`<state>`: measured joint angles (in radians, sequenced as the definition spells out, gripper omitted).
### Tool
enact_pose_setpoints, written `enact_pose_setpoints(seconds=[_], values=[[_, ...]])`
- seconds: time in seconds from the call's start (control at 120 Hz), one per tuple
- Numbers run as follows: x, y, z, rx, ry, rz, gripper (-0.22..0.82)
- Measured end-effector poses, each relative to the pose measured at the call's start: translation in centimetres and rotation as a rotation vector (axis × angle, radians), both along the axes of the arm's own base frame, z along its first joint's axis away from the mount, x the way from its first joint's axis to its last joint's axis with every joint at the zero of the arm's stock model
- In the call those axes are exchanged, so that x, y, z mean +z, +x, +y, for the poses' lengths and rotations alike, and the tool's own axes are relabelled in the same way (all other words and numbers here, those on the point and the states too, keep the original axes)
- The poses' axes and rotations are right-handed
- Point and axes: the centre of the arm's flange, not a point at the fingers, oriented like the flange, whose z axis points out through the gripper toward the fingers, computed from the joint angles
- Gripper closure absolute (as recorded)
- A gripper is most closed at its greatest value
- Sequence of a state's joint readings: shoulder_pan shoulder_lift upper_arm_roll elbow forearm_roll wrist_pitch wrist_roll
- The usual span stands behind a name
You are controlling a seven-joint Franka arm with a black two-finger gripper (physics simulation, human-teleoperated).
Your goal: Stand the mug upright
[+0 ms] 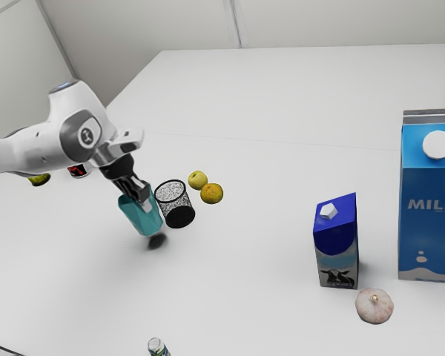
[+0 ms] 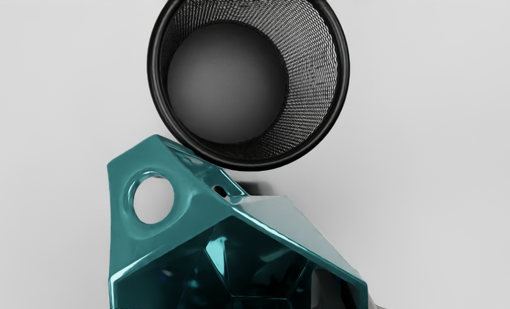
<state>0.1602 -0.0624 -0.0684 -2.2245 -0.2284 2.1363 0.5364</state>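
The mug is a glossy teal piece with a broad, faceted body, a wide angular mouth facing up toward me, and an angular handle pierced by a round hole; I can't tell whether it is quite level. I have my hand closed on its wall, one finger inside the mouth and the other outside, with the handle lying away from my fingers. Its lower end is over the desk, with a dark shadow just beside it; I can't tell whether the base touches down. Largest of the rest is the tall blue milk carton, well apart near the exterior view's right edge, then the smaller blue-topped carton next to it. What crowds me is the black mesh pencil cup, upright right beside the mug on the handle's side; its rim meets the handle's outline in the wrist view, though I can't tell whether they touch. A garlic bulb sits near the smaller carton, and an orange fruit and a yellowish one sit just beyond the cup.
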Motion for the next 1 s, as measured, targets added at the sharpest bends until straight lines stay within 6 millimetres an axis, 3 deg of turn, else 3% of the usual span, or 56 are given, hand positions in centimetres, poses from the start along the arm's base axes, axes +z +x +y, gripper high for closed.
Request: enact_pose_setpoints(seconds=[0.408,1.0], values=[[-2.2,-0.3,0.7,0.151,0.108,-0.031,0.78],[-4.3,1.3,-1.0,0.253,0.143,-0.077,0.78]])
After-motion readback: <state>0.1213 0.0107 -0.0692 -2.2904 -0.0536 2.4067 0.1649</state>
